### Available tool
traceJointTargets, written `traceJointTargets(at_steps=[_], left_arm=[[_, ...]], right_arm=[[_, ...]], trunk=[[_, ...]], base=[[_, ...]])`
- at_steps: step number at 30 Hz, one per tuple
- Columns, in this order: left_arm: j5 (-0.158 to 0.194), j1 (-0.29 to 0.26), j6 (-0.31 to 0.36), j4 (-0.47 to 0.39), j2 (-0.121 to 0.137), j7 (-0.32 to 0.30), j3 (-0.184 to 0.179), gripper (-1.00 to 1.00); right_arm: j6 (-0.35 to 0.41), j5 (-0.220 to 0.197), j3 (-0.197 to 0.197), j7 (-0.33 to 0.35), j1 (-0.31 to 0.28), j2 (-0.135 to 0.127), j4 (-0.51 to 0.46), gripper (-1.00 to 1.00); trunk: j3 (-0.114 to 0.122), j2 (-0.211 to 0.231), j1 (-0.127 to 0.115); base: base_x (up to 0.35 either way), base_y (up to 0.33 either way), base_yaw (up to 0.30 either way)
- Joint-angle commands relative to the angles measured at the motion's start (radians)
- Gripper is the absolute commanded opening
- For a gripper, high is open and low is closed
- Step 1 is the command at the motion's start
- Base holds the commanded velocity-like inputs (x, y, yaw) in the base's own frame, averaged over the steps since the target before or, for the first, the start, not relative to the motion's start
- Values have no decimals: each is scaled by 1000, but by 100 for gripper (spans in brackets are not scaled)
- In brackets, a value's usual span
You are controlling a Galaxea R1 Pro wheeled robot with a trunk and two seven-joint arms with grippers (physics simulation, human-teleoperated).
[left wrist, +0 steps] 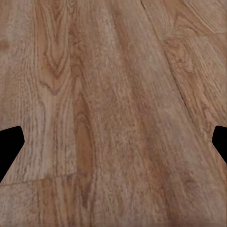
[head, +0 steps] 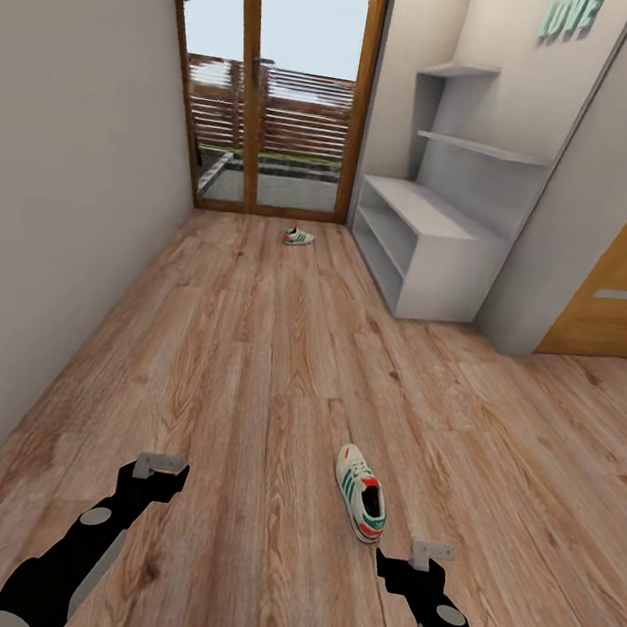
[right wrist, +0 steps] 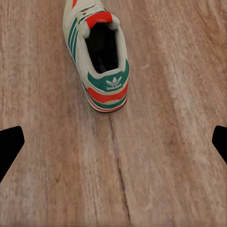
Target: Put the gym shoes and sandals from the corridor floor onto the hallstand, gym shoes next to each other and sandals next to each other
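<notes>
1. Left arm reaching forward and low over the corridor floor [head: 248,344]; left gripper [head: 159,469] spread wide, holding nothing, above bare planks.
2. Right arm likewise extended; right gripper [head: 430,555] spread wide, empty, just behind the heel of the near gym shoe [head: 360,492].
3. Near gym shoe upright on the floor, heel toward the robot.
4. Second gym shoe [head: 298,237] far off by the glass door [head: 290,77].
5. Hallstand [head: 436,242] against the right wall, shelves bare.

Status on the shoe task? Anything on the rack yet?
Done: nothing. The hallstand shows no shoes on it. In hand: nothing gripped; the right tool is open, with the near gym shoe just ahead of it on the corridor floor. The left tool is open too. Left: that shoe, the far gym shoe by the door, and both sandals.
</notes>
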Motion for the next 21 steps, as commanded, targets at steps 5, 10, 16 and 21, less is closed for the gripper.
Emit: traceJointTargets(at_steps=[5, 10, 16, 21], left_arm=[[5, 0, 2, -2, 1, -2, -1, 100], [5, -1, 2, -2, 1, -3, -1, 100], [5, 0, 2, -1, 1, -3, -1, 100], [6, -3, -13, -18, -13, -11, -9, 100]], right_arm=[[4, 0, 0, 1, 0, 0, 0, 100], [-2, 0, 0, -1, 0, -1, 4, 100], [-58, 0, 0, -2, 0, -4, 37, 100], [-157, 1, 0, 0, 1, 8, 82, 100]], trunk=[[-20, -2, 2], [-40, -3, 4], [-63, -4, 7], [-70, -5, 8]], base=[[0, 0, 0], [0, 0, 0], [0, 0, 0], [0, 0, 0]])
